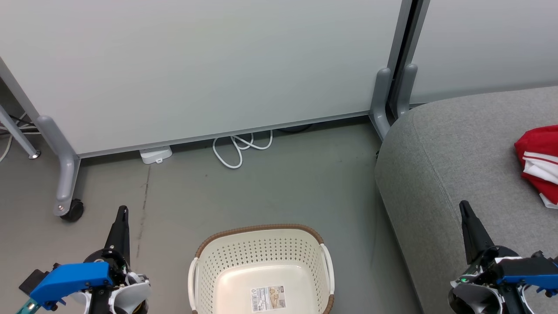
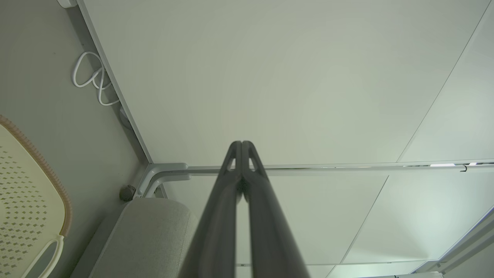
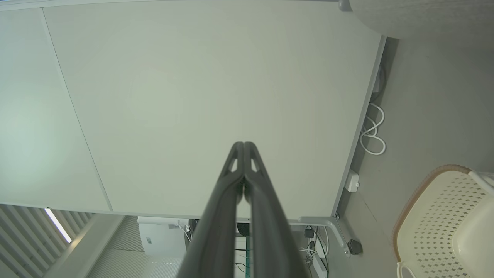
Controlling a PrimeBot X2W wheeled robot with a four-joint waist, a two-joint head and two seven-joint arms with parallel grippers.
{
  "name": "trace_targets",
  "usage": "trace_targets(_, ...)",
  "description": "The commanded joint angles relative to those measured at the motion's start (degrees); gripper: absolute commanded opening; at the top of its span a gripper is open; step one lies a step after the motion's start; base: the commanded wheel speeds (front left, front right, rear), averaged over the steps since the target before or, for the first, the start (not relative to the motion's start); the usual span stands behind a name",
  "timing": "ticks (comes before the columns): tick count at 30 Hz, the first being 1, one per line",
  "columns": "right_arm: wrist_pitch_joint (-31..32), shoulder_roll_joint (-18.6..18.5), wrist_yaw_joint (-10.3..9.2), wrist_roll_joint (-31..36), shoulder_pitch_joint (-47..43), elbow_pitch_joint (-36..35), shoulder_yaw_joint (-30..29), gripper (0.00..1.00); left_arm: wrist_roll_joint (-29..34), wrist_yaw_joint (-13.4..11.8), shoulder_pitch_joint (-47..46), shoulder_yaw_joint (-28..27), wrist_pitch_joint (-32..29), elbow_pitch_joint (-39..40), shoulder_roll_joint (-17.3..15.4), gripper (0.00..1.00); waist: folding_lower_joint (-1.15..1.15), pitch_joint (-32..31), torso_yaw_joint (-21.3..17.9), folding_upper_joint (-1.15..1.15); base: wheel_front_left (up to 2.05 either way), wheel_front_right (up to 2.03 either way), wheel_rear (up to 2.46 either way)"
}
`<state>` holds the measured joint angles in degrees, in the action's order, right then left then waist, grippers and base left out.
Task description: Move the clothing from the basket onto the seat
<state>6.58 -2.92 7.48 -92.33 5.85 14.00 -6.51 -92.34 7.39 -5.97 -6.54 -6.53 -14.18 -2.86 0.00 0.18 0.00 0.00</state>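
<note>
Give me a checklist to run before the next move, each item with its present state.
1. Basket empty: ok in the part shown; bare bottom, sticker visible.
2. Clothing on the seat: ok, red fabric lies on the grey cushion.
3. All clothing accounted for: cannot tell, the pile is cut off by the picture edge.
4. Left gripper free: ok, shut, holding nothing.
5. Right gripper free: ok, shut, holding nothing.
6. Basket upright on the floor: ok.
</note>
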Motion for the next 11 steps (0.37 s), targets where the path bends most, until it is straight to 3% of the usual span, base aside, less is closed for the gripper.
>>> trace_targets(1,0.15,0.07,0.02,-0.15,0.74,0.08,-0.09,0.0,-0.13,0.19,-0.57,-0.1,-0.23,0.21,-0.03,0.0,0.0,0.0,0.0,0.0,0.0,0.0,0.0)
trace_targets(11,0.15,0.07,0.02,-0.16,0.71,0.08,-0.09,0.0,-0.14,0.19,-0.57,-0.1,-0.23,0.22,-0.03,0.0,0.0,0.0,0.0,0.0,0.0,0.0,0.0)
